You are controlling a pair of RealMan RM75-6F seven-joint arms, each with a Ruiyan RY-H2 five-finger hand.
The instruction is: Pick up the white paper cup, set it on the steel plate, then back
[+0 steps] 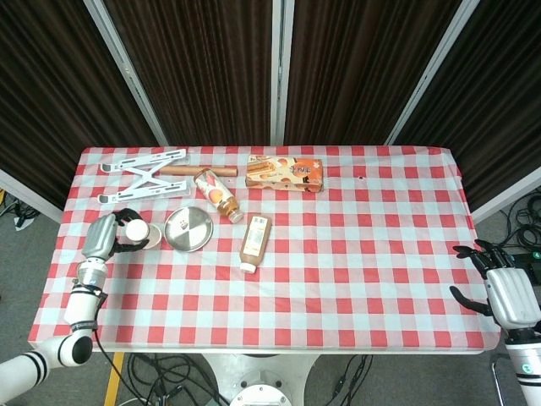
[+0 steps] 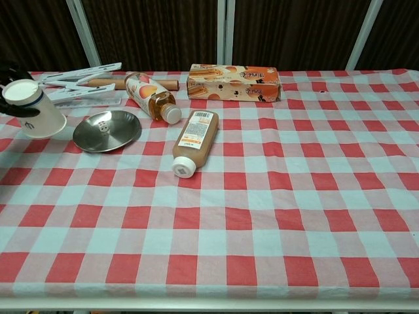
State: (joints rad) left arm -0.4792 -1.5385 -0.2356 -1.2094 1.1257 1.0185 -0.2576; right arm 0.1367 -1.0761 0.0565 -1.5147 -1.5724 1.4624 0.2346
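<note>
My left hand (image 1: 107, 235) grips the white paper cup (image 1: 139, 233) just left of the steel plate (image 1: 188, 229). In the chest view the cup (image 2: 33, 109) stands bottom-up and tilted near the left edge, with dark fingertips (image 2: 12, 70) around it; whether it touches the cloth I cannot tell. The steel plate (image 2: 107, 131) holds nothing. My right hand (image 1: 505, 290) hangs off the table's right front corner with fingers spread, holding nothing.
A brown bottle (image 1: 254, 241) lies right of the plate, an orange-labelled bottle (image 1: 217, 194) behind it. A snack box (image 1: 285, 172), a wooden rod (image 1: 196, 170) and a white folding stand (image 1: 141, 175) line the far side of the checked table (image 1: 355, 254).
</note>
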